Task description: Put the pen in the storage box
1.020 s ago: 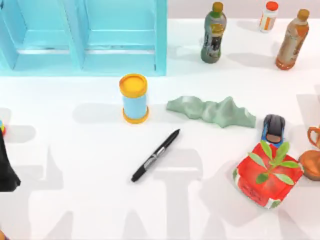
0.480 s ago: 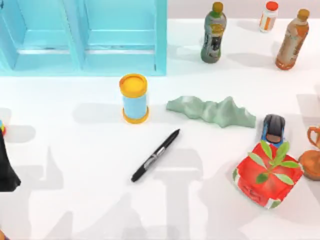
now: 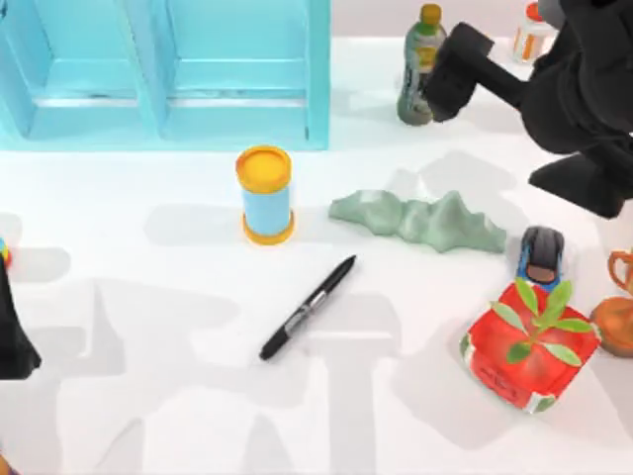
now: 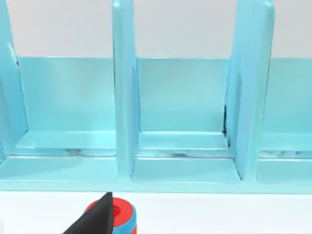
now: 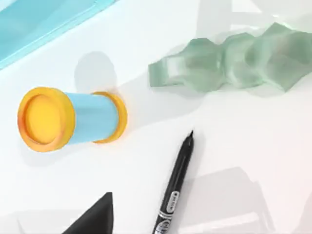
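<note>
The pen (image 3: 309, 308) lay flat on the white bench (image 3: 148, 396), near the middle, slanting from its lower-left end up to its tip at the upper right; nothing touched it. In the right wrist view the pen (image 5: 174, 186) showed its grey-white label band on the barrel, its tip pointing toward the pale green crumpled object (image 5: 229, 63). The yellow-capped blue can (image 3: 265, 194) stood upright just above the pen, apart from it, and the storage box (image 3: 318, 79) sat at the back left of the bench, its turquoise dividers (image 4: 124, 92) forming open compartments.

The right arm (image 3: 574, 89) reached in over the upper right corner, above the bottles (image 3: 420, 59); how far its hand was open, I could not tell. The left arm (image 3: 12, 332) sat at the left edge; its hand's state could not be told either.

A red box with green leaves (image 3: 529, 346), a small blue toy car (image 3: 541, 254) and a brown cup (image 3: 618, 317) sat at the right.
</note>
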You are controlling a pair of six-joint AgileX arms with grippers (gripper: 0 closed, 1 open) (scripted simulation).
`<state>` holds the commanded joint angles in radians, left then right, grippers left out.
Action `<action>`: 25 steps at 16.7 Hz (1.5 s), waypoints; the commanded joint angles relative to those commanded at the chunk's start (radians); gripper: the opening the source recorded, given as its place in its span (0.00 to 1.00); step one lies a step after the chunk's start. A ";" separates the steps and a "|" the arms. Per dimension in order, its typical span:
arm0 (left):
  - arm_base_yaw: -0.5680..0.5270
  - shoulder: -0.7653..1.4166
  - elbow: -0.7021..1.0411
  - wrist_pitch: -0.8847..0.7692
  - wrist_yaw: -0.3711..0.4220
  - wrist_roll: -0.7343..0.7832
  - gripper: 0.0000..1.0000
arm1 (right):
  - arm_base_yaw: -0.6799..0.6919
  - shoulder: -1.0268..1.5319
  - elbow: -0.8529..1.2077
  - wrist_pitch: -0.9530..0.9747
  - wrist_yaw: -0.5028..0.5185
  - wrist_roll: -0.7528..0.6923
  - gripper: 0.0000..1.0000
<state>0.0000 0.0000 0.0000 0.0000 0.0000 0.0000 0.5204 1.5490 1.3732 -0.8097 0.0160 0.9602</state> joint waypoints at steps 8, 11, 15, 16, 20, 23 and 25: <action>0.000 0.000 0.000 0.000 0.000 0.000 1.00 | 0.188 0.622 0.537 -0.325 -0.015 0.385 1.00; 0.000 0.000 0.000 0.000 0.000 0.000 1.00 | 0.222 0.737 0.638 -0.386 -0.019 0.458 1.00; 0.000 0.000 0.000 0.000 0.000 0.000 1.00 | 0.230 0.766 0.664 -0.402 -0.021 0.476 1.00; 0.000 0.000 0.000 0.000 0.000 0.000 1.00 | 0.230 0.766 0.664 -0.402 -0.021 0.476 1.00; 0.000 0.000 0.000 0.000 0.000 0.000 1.00 | 0.240 0.764 0.647 -0.386 -0.018 0.490 1.00; 0.000 0.000 0.000 0.000 0.000 0.000 1.00 | 0.297 0.787 0.592 -0.304 -0.014 0.550 1.00; 0.000 0.000 0.000 0.000 0.000 0.000 1.00 | 0.314 0.816 0.548 -0.235 -0.012 0.561 1.00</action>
<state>0.0000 0.0000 0.0000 0.0000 0.0000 0.0000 0.8347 2.3648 1.9215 -1.0446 0.0042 1.5217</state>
